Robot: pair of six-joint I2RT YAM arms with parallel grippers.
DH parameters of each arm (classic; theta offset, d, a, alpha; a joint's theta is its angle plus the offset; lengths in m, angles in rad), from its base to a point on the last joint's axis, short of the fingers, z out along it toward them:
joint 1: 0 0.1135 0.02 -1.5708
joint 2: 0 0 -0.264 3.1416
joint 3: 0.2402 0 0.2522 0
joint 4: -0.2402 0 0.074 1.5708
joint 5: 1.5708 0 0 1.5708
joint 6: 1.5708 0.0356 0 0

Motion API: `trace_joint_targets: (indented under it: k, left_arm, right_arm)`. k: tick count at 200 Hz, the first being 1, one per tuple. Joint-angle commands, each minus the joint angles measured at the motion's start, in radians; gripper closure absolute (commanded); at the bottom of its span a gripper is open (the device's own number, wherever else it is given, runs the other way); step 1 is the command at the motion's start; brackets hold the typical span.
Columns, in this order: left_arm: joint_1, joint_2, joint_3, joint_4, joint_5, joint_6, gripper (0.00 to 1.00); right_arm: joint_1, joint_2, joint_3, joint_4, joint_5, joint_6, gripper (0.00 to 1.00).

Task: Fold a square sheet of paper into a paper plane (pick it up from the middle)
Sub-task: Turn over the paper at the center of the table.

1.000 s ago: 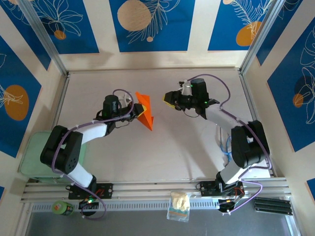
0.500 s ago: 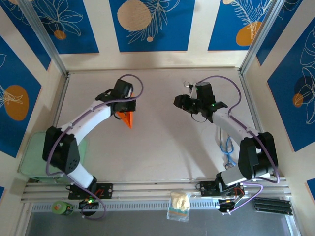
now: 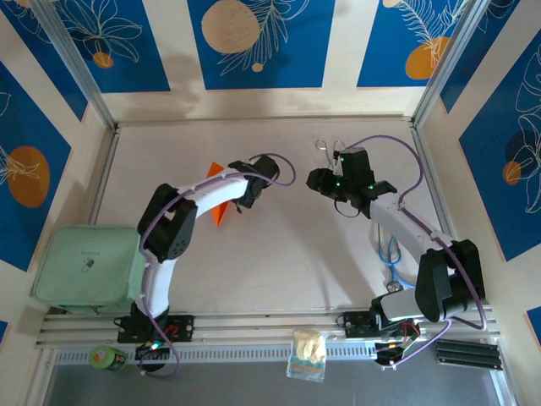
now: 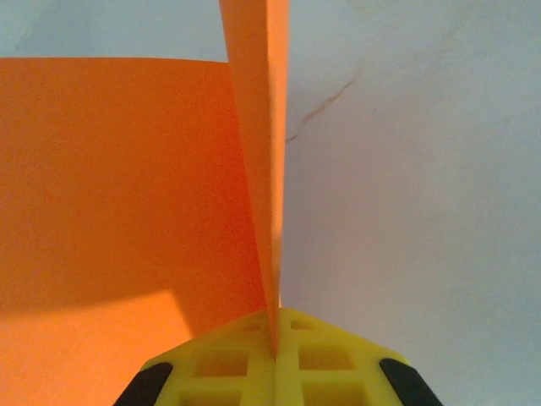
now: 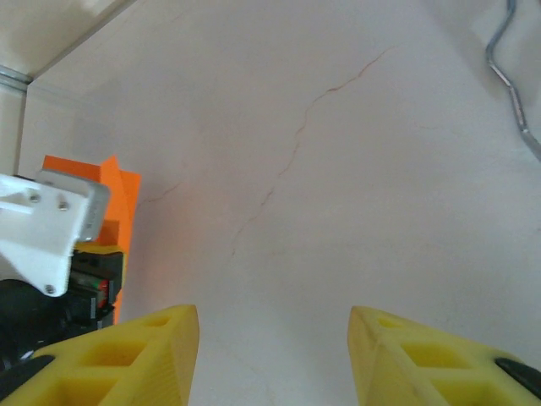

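Left end effector (image 4: 275,345) pinches the thin, creased orange paper (image 4: 127,186); right end effector (image 5: 272,334) stands spread wide.

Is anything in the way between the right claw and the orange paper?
Only the left gripper, which is shut on the orange paper. In the right wrist view, bare table lies ahead of the open right gripper, and the left gripper covers part of the paper.

The sheet of paper (image 4: 127,186) is seen as thin, matt orange paper, smooth and sharply creased. The fingers (image 5: 144,355) of the right gripper (image 5: 275,330) are moulded in matt yellow latticed plastic. The table (image 5: 355,169) is finished pale, matt and smooth, with hairline cracks. The tongs (image 5: 500,79) are formed of bare grey metal.
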Motion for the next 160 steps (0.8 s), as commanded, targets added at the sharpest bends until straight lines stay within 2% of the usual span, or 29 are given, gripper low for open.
trace_joint_targets:
  k: [1, 38, 58, 99, 160]
  left_arm:
    - [-0.028, 0.064, 0.067, -0.07, -0.075, 0.019, 0.95]
    - [-0.047, 0.14, 0.103, -0.08, -0.079, -0.003, 0.95]
    - [-0.06, 0.162, 0.117, -0.082, -0.052, -0.013, 0.87]
    - [-0.083, 0.18, 0.125, -0.092, -0.005, -0.052, 0.83]
    - [-0.084, 0.184, 0.132, -0.092, 0.099, -0.103, 0.7]
  right_arm:
    - [-0.019, -0.034, -0.016, -0.037, 0.028, -0.007, 0.5]
    - [-0.038, -0.04, -0.024, -0.049, 0.016, 0.001, 0.5]
    - [-0.041, -0.038, -0.029, -0.051, 0.011, 0.004, 0.5]
    - [-0.044, -0.018, -0.042, -0.028, -0.01, 0.024, 0.51]
    - [-0.06, -0.011, -0.039, -0.032, -0.014, 0.031, 0.51]
